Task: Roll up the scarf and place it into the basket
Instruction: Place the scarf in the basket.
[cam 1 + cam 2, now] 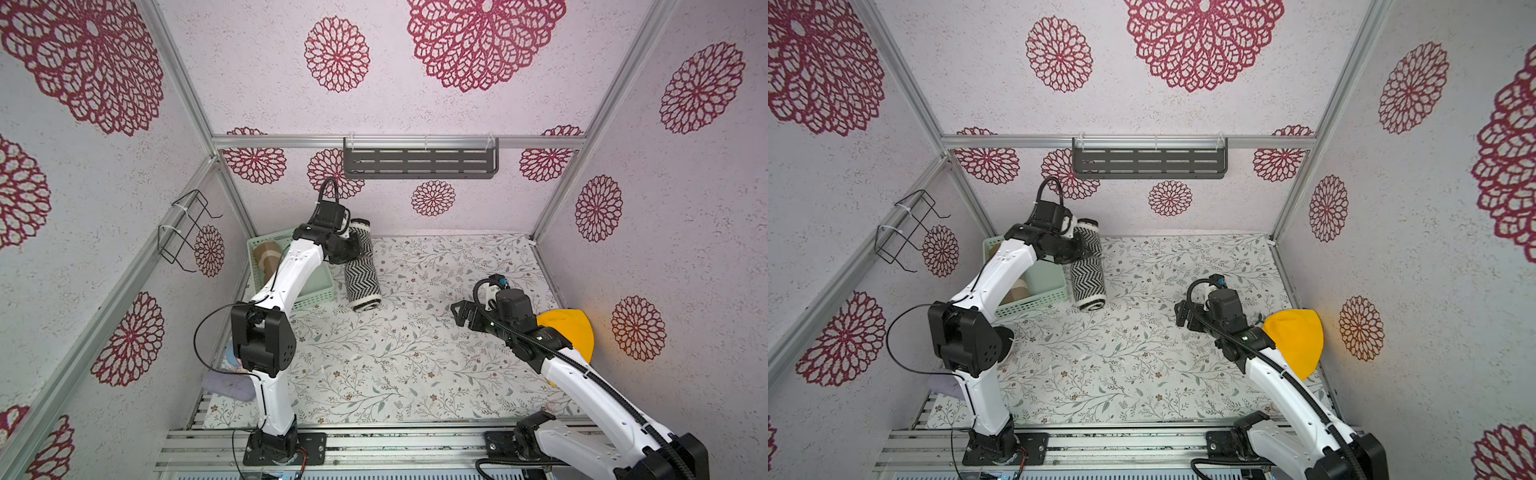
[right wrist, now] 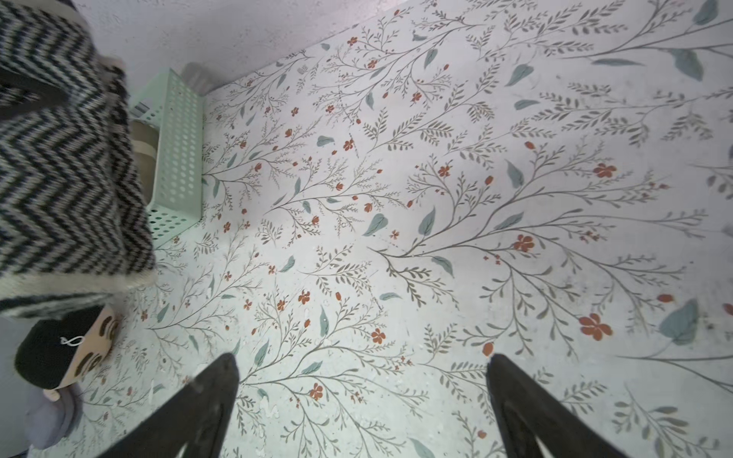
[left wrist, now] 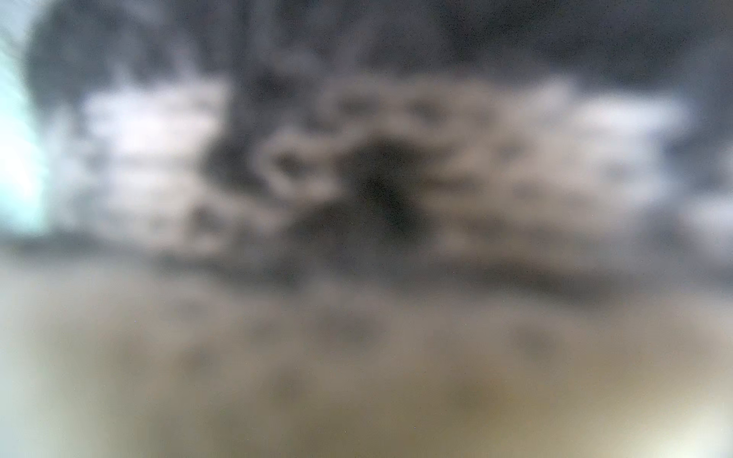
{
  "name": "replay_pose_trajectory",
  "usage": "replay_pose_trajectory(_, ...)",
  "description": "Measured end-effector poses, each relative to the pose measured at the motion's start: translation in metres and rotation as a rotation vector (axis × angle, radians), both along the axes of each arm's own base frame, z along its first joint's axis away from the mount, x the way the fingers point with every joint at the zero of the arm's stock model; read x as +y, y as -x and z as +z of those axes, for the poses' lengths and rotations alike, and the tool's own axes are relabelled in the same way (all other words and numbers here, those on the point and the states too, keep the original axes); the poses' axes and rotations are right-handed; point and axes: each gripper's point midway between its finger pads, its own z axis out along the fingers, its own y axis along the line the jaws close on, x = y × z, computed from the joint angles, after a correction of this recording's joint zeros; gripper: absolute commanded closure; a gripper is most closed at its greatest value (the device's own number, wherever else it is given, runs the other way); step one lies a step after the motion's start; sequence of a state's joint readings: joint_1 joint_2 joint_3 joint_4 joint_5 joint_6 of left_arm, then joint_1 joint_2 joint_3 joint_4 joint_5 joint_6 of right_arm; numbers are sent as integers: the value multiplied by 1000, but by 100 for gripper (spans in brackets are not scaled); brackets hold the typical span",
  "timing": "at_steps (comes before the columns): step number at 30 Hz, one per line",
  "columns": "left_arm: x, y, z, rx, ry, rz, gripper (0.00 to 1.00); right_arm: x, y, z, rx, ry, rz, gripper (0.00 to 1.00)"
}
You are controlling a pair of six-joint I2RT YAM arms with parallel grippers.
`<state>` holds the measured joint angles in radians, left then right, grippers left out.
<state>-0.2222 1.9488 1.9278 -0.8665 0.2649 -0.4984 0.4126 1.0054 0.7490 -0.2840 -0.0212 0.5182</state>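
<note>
The left pincer [image 1: 355, 248] is clenched across the rolled scarf [image 1: 363, 278], a black-and-white zigzag roll, grasping it nearer its far end. The left wrist view gives only a blur of dark and pale patches. From the grip the roll runs back toward the robot's base. I cannot tell whether its near end touches the bench [image 1: 415, 353]. Just beside this pincer, on the side away from the right arm, stands the basket [image 1: 316, 297] with a brown roll [image 1: 266, 254] inside. The scarf is outside the basket, along its wall. The right pincer [image 2: 363, 359] is released, jaws spread wide over the flowered bench, well apart from scarf and basket. Past the scarf's near end from it lies a black-haired doll's head [image 2: 59, 353].
</note>
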Motion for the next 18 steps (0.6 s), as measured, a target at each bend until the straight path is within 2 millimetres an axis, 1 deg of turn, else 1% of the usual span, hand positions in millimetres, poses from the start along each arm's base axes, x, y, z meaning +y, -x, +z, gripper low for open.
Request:
replay_pose_trajectory(4, 42, -16, 16, -28, 13, 53, 100, -8, -1, -13, 34, 55, -27, 1)
replay_pose_trajectory(7, 67, -31, 17, -41, 26, 79, 100, -11, -3, -24, 66, 87, -42, 1)
replay_pose_trajectory(11, 88, -48, 1, -17, 58, 90, 100, -12, -9, -26, 88, 112, -56, 1)
replay_pose_trajectory(15, 103, -65, -27, 23, 101, 91, 100, -10, -20, -23, 91, 123, -66, 1)
replay_pose_trajectory(18, 115, -74, -46, 51, 132, 95, 100, -6, -29, -25, 105, 130, -67, 1)
